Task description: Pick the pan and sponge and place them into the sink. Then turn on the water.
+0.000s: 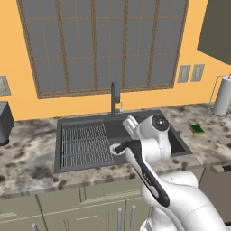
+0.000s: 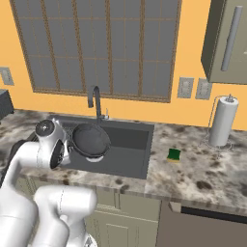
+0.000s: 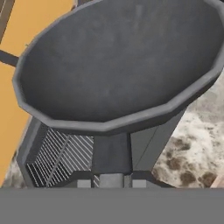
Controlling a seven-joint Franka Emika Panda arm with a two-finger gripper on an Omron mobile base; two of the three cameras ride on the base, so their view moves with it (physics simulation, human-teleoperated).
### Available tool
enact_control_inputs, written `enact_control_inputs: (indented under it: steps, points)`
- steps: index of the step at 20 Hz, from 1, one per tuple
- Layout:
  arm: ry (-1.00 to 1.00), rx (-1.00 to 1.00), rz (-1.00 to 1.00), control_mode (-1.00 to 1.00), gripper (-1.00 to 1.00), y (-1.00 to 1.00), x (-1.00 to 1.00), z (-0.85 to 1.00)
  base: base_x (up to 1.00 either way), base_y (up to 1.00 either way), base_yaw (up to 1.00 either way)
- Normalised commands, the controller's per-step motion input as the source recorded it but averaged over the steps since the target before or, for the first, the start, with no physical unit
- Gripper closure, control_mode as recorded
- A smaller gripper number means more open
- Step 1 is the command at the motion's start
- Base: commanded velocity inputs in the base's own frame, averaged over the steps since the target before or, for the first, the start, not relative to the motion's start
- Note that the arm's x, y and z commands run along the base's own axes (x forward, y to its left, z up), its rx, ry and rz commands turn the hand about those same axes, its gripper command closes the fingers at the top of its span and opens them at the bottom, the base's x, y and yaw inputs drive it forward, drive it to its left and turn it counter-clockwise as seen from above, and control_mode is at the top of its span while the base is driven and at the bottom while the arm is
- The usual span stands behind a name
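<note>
gripper (image 2: 72, 144) clenched on the pan (image 2: 90, 140), held tilted above the sink (image 2: 126, 161). sponge (image 2: 174, 155) lies on the counter (image 2: 202, 173), right of the sink.

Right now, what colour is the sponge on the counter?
The sponge is yellow with a green top, clearest in the right base view.

pan (image 2: 90, 140) above sink (image 2: 126, 161); sponge (image 2: 174, 155) on counter (image 2: 202, 176) right of sink
</note>
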Motion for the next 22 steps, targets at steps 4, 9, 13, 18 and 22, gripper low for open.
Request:
enact_control_inputs:
  steps: [4,9,13,18,22]
  points:
    - [0.05,0.12,-0.16,-1.00,1.00,-0.23,0.19,-0.01,0.00,0.00,0.00]
    - [0.09,0.04,-0.03,-1.00,1.00,-0.28,0.36,-0.18,0.00,0.00,0.00]
    - [0.13,0.01,0.00,-1.00,1.00,-0.38,0.58,-0.35,0.00,0.00,0.00]
    - [0.10,0.00,0.00,-1.00,1.00,-0.42,0.56,-0.31,0.00,0.00,0.00]
    - [0.09,0.00,0.00,-1.00,1.00,-0.34,0.45,-0.38,0.00,0.00,0.00]
